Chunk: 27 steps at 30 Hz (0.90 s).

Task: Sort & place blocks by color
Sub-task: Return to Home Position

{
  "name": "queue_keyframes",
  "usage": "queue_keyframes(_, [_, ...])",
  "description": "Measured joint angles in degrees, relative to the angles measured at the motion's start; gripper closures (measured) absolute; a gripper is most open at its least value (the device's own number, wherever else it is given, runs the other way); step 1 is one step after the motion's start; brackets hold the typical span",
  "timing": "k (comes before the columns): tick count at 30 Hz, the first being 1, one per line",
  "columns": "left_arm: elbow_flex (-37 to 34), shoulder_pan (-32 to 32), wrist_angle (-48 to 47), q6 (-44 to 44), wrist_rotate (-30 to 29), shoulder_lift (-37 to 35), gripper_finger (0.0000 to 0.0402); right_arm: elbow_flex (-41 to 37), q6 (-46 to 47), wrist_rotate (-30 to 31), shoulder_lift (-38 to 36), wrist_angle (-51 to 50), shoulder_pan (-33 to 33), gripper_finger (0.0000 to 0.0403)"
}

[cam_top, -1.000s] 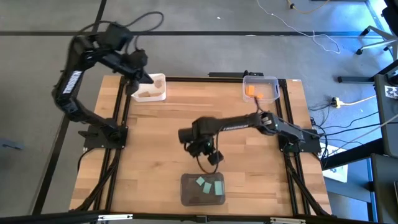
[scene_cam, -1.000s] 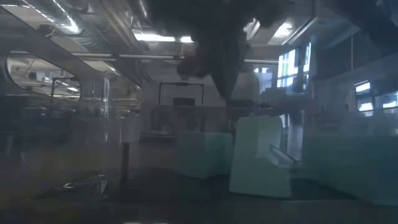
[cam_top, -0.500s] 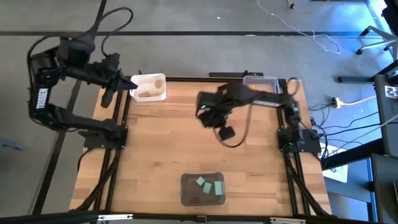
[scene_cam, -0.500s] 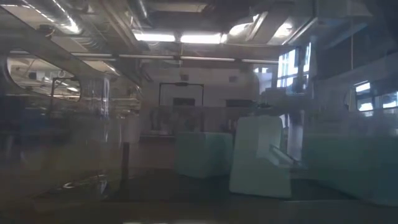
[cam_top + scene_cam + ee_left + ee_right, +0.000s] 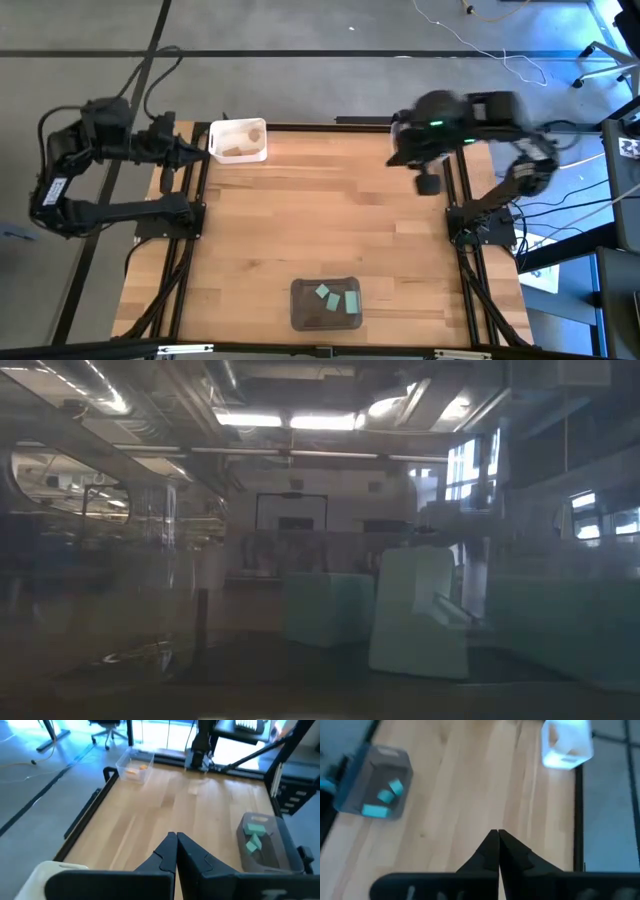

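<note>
Three teal blocks [image 5: 332, 298] lie in the dark grey tray [image 5: 300, 315] at the table's near edge, and show again as teal blocks [image 5: 254, 836] in the left wrist view. Pale wood blocks [image 5: 238, 150] sit in the white tray [image 5: 262, 128] at the far left corner. Orange blocks [image 5: 136, 769] lie in the clear tray [image 5: 125, 762] at the far right corner. My left gripper [image 5: 200, 152] is shut and empty, left of the white tray over the table's left rail. My right gripper [image 5: 428, 184] is shut and empty, raised near the far right corner.
The right arm's body [image 5: 455, 115] covers most of the clear tray in the high view. Bare wooden tabletop [image 5: 320, 215] lies between the three trays. Black frame rails [image 5: 195, 195] run along the table's left and right sides.
My right gripper has swung from the table's middle, just beyond the dark grey tray, up and back to the far right corner, and its arm has folded in. My left gripper has pulled away from the white tray toward the left. No block has moved.
</note>
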Motion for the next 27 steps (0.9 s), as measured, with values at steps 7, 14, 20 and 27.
queue_keyframes(7, [-12.9, 0.0, 9.0, -2.5, -0.7, -11.4, 0.0402, -2.7, 6.4, 0.1, -12.8, 0.5, 0.0, 0.0403])
queue_keyframes(14, [-23.8, 0.0, 14.9, -5.9, -3.7, -22.2, 0.0402, -13.4, 12.0, 3.0, -25.3, 3.0, 0.0, 0.0403])
queue_keyframes(20, [-32.4, 0.0, 23.9, -7.2, -3.7, -30.4, 0.0402, -25.1, 16.0, 5.6, -36.1, 7.9, 0.0, 0.0403])
queue_keyframes(27, [-41.3, 0.0, 33.6, -6.7, -4.1, -37.0, 0.0402, -37.3, 18.2, 5.6, -48.9, 14.8, 0.0, 0.0403])
